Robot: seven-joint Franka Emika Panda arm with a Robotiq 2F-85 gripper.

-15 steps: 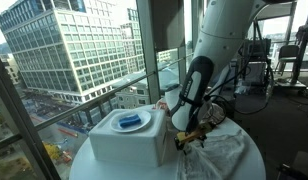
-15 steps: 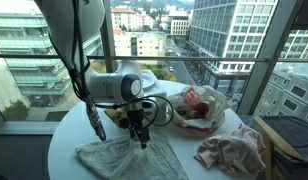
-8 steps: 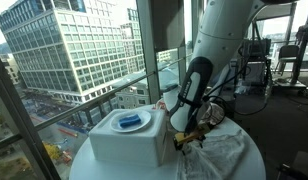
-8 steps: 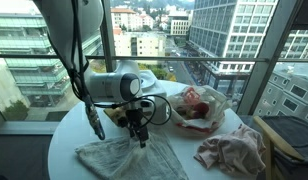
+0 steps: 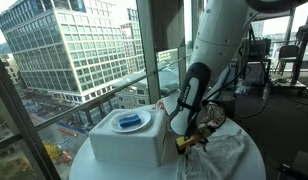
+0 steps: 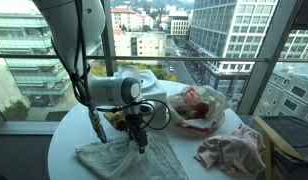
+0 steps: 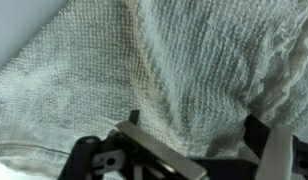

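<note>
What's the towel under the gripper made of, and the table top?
Towel: likely woven cotton, matte off-white; the wrist view shows a coarse ribbed weave and soft folds. Table: smooth white top, perhaps laminate or painted; too far to tell.

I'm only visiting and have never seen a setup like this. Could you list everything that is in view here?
towel: one, off-white, woven texture, spread rumpled on the table right under the gripper
cloth: one, pinkish, crumpled, on the table apart from the towel
plastic bag: one, clear with something red and pink inside, on the table near the window
box: one, white with a blue item on a round white plate on top, at the table's window side
table: one, round, white, beside the glass wall
robot arm: one, white, reaching down over the table
gripper: one, black, open, just above the towel, holding nothing
</note>
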